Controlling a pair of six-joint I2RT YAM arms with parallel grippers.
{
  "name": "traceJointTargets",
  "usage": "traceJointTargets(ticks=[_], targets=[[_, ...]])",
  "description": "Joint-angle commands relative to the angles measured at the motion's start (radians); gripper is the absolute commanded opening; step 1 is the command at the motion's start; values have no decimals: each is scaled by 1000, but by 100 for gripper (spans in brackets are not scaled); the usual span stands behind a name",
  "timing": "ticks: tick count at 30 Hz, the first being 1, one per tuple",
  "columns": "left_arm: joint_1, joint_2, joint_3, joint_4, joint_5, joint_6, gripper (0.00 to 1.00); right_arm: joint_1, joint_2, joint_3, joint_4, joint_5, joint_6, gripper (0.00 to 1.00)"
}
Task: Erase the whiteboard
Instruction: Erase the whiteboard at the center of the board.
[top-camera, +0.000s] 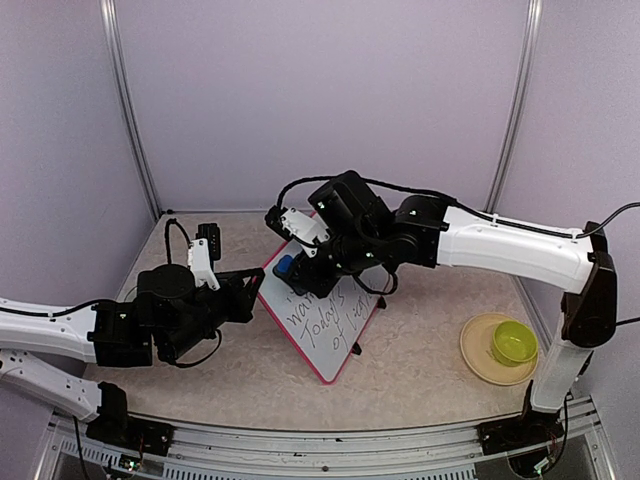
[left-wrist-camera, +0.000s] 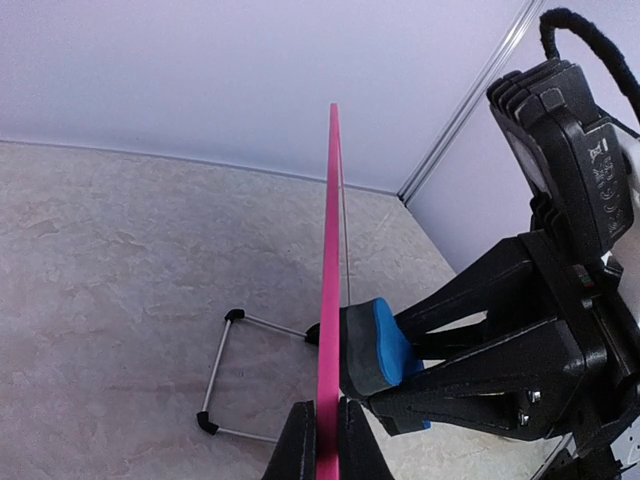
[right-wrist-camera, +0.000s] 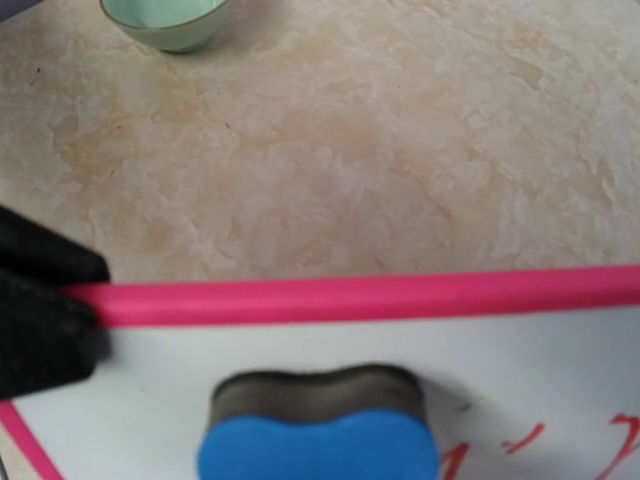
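The whiteboard (top-camera: 330, 335) stands tilted on its wire stand (left-wrist-camera: 222, 372), with handwriting across its face. My left gripper (top-camera: 257, 290) is shut on the board's pink rim (left-wrist-camera: 329, 250), one finger (left-wrist-camera: 296, 445) on each side. My right gripper (top-camera: 296, 268) is shut on a blue eraser with a grey felt pad (top-camera: 284, 267). The felt (left-wrist-camera: 360, 350) presses flat on the board's face near its upper left corner. In the right wrist view the eraser (right-wrist-camera: 318, 430) sits just below the rim (right-wrist-camera: 380, 297), and red writing (right-wrist-camera: 520, 445) shows to its right.
A yellow plate (top-camera: 478, 352) carrying a green bowl (top-camera: 514, 343) sits at the right of the table. A different bowl (right-wrist-camera: 165, 20) shows beyond the board in the right wrist view. Enclosure walls close in the back and sides.
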Motion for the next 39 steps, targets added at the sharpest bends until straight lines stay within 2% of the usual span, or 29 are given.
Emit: traceJointTargets(ticks=[1,17,25,34,39], targets=[[-18,-13,29,61,35,22,0,-12,46,18,19,-35,-6,0],[-18,-22,28,62,26,34,0,10,-60,-245,75,-86,39,0],[-19,-18,29,61,31,28,0,16,-55,-164,83,-79,30,0],[-23,-11,31,63,30,25,0,10,21,35,51,-21,2,0],[-24,-13,32,62,28,26,0,9,31,45,48,-43,1,0]])
